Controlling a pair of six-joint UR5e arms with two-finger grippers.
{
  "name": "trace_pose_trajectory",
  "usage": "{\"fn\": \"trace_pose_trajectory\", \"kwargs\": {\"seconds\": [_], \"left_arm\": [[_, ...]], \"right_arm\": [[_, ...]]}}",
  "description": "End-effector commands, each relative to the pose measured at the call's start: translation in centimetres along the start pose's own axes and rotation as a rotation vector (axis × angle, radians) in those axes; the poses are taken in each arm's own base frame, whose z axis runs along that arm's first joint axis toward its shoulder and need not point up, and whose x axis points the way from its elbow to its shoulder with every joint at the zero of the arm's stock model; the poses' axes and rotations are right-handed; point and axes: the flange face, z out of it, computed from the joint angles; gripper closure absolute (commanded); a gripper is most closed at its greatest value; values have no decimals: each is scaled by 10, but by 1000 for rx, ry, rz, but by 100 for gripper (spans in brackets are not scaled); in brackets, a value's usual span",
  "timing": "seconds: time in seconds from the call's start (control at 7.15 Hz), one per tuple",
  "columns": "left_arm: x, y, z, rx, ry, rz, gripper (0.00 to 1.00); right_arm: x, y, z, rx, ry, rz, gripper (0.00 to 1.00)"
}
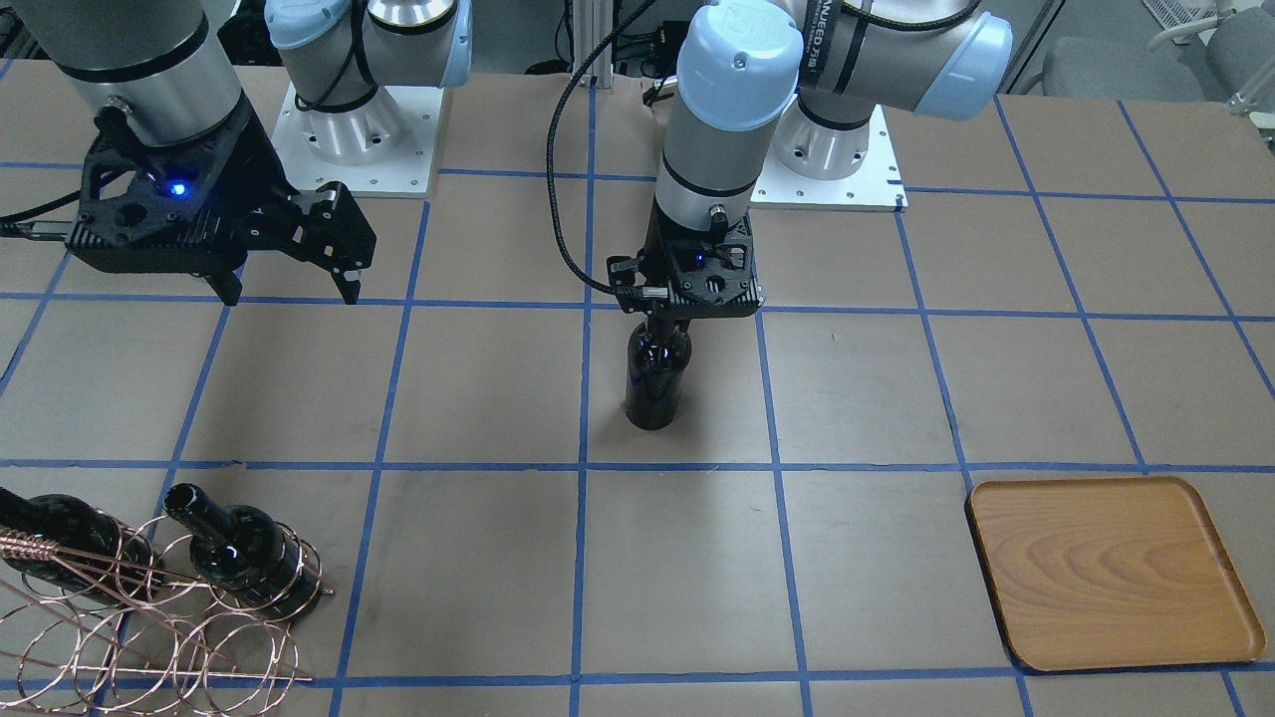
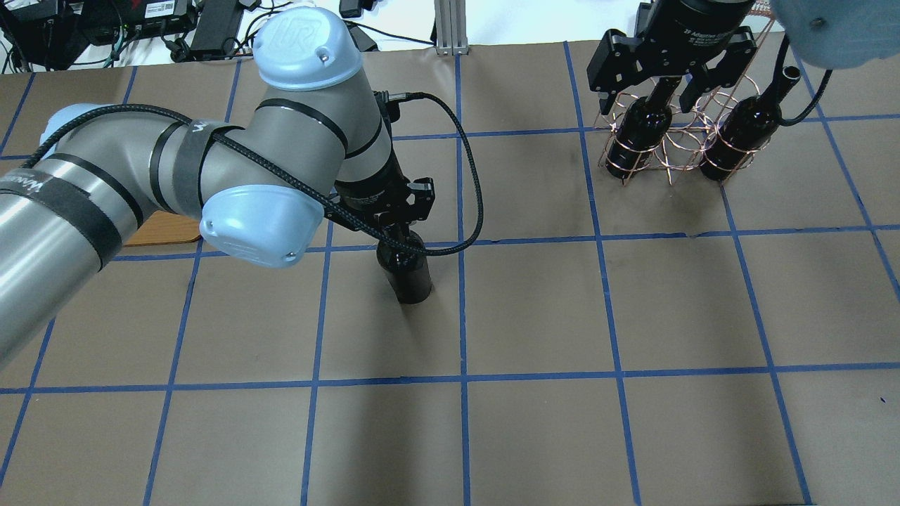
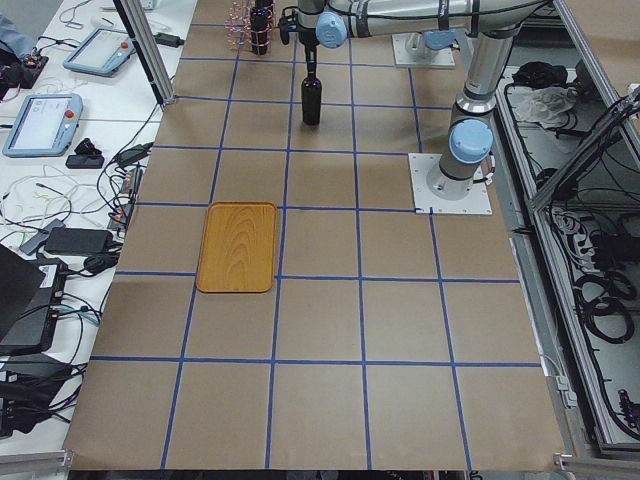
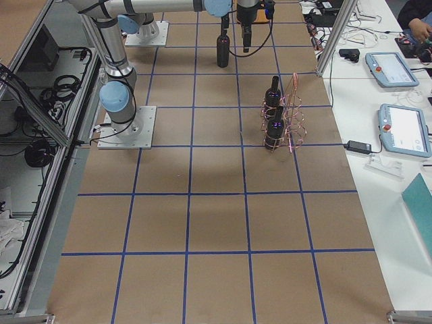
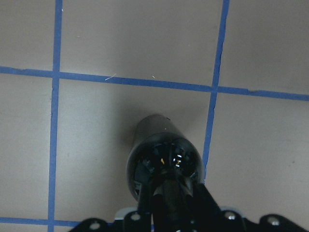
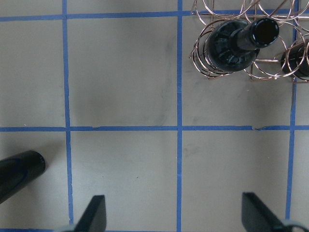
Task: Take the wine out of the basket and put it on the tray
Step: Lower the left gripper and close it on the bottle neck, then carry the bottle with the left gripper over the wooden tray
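My left gripper (image 1: 662, 324) is shut on the neck of an upright black wine bottle (image 1: 655, 378) at the table's middle; it also shows in the left wrist view (image 5: 161, 159). I cannot tell if its base touches the table. The copper wire basket (image 1: 149, 617) holds two more black bottles (image 1: 249, 558) (image 1: 60, 533). My right gripper (image 1: 289, 296) is open and empty, raised above the table near the basket (image 6: 251, 48). The wooden tray (image 1: 1111, 573) is empty, far from the held bottle, on the side away from the basket.
The table is covered in brown paper with a blue tape grid. The two arm bases (image 1: 354, 139) stand on white plates at the robot's edge. In the overhead view my left arm hides most of the tray (image 2: 165, 228).
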Motion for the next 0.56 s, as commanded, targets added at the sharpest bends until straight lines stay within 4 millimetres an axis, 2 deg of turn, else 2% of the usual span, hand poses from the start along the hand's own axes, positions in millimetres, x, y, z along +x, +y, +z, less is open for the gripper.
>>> {"fn": "trace_pose_trajectory", "kwargs": {"seconds": [0.0, 0.14, 0.28, 0.42], "left_arm": [[-2, 1, -9, 8, -7, -2, 100], [-14, -1, -27, 35, -61, -8, 100], [-48, -24, -44, 25, -89, -16, 100], [-88, -47, -74, 22, -89, 19, 100]], "right_arm": [[1, 0, 0, 1, 0, 2, 0], [2, -1, 0, 1, 0, 4, 0], [2, -1, 0, 1, 0, 4, 0], [3, -1, 0, 1, 0, 4, 0]]}}
